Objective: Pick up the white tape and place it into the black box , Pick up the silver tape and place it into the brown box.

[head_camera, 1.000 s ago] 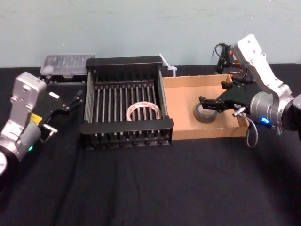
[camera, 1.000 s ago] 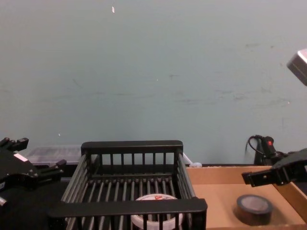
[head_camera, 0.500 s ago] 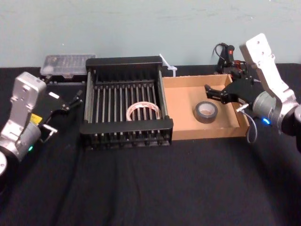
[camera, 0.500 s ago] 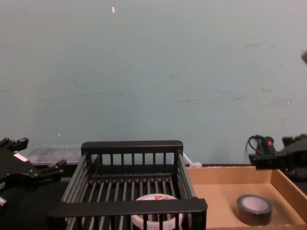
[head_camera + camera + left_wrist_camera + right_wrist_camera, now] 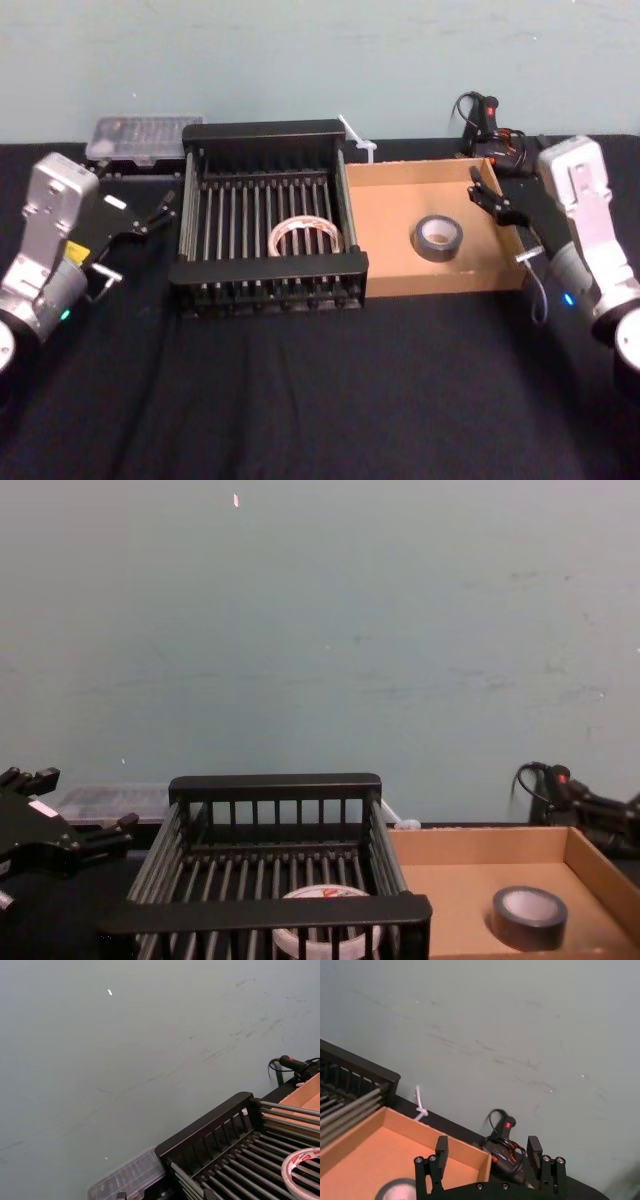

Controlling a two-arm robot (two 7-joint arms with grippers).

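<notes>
The white tape [image 5: 305, 237] lies flat in the black box [image 5: 265, 131], and the silver tape [image 5: 437, 237] lies flat in the brown box [image 5: 385, 215]. The right gripper [image 5: 487, 195], fingers apart and empty, is at the brown box's right wall. The left gripper [image 5: 160, 212], fingers apart, is beside the black box.

A soft black cloth [image 5: 300, 400], dull and a bit wrinkled, is spread under everything. The black box [image 5: 265, 268] is made of smooth bars with a faint shine. The brown box [image 5: 385, 220] is made of plain dull cardboard. The silver tape [image 5: 437, 237] is seen as dull grey, the white tape [image 5: 305, 237] as shiny.
</notes>
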